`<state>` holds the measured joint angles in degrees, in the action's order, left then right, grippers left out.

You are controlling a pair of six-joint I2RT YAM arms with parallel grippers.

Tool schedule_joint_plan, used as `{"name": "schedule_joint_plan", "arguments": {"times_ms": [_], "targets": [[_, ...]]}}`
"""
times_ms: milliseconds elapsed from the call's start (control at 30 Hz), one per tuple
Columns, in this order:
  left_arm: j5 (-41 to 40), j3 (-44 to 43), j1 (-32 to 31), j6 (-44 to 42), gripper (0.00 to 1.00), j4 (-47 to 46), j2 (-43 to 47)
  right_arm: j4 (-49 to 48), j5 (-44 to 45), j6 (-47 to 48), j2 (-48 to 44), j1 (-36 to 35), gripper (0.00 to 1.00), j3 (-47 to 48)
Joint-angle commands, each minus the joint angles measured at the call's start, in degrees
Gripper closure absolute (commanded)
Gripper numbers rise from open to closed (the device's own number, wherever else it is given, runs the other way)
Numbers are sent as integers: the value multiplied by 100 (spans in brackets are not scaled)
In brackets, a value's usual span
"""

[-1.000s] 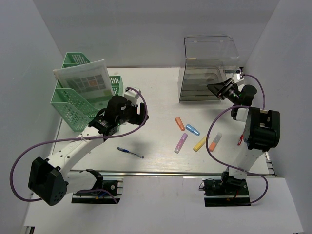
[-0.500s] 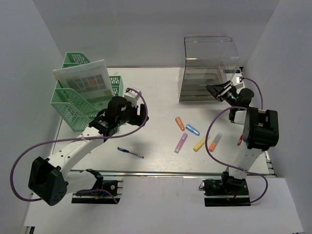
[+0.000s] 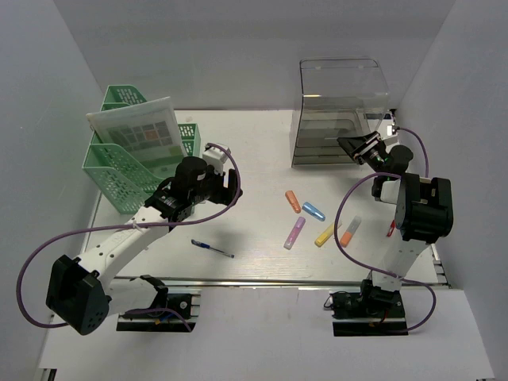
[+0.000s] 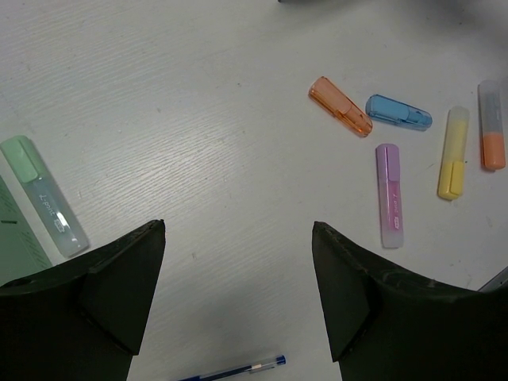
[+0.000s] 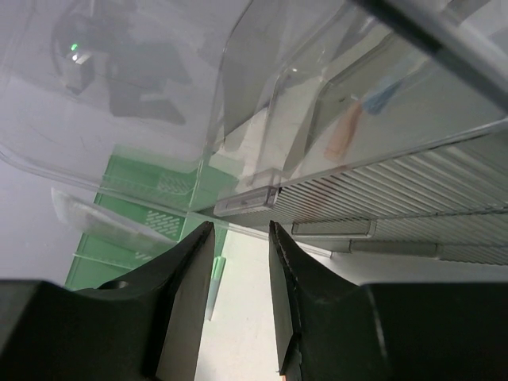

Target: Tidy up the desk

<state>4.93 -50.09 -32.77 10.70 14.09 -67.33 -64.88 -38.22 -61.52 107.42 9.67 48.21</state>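
Observation:
The desk [image 3: 254,151] is a white top with a silver front rail [image 3: 270,281]. Several highlighters lie right of centre: orange [image 3: 293,201], blue [image 3: 313,211], purple [image 3: 294,232], yellow [image 3: 325,234] and an orange-tipped clear one [image 3: 349,231]. A blue pen [image 3: 212,248] lies near the front. My left gripper [image 3: 230,184] is open and empty above the desk, left of the highlighters, which show in the left wrist view [image 4: 386,194]. My right gripper [image 3: 354,148] is slightly open and empty. It points at the lower front corner of the clear drawer unit [image 3: 341,111].
Green mesh file holders [image 3: 127,159] with a sheet in them stand at the back left. A green highlighter [image 4: 44,196] lies beside them. A small red thing [image 3: 391,228] lies by the right arm. Pale grey walls enclose the desk.
My right gripper has stayed nearly still at the drawer unit's front. The left arm has barely moved.

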Motion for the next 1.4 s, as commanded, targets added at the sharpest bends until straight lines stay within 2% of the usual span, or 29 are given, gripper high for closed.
{"name": "schedule_joint_plan", "arguments": {"times_ms": [0, 367, 533, 833, 1000, 1233, 1367], "targets": [[52, 51, 17, -68, 16, -134, 159, -227, 157, 61, 104, 0, 60, 233], [35, 60, 17, -59, 15, -143, 133, -24, 166, 52, 297, -9, 60, 558], [26, 60, 17, -59, 16, -143, 124, -252, 174, -27, 368, 9, 60, 567], [26, 69, 17, -59, 15, -143, 106, -727, 183, -229, 394, 43, 67, 541], [26, 69, 17, -59, 16, -143, 106, -833, 183, -273, 315, 43, 73, 506], [34, 69, 17, -59, 16, -143, 124, -859, 165, -264, 280, 35, 88, 488], [35, 69, 17, -68, 16, -143, 132, -973, 148, -290, 149, 44, 90, 348]]}}
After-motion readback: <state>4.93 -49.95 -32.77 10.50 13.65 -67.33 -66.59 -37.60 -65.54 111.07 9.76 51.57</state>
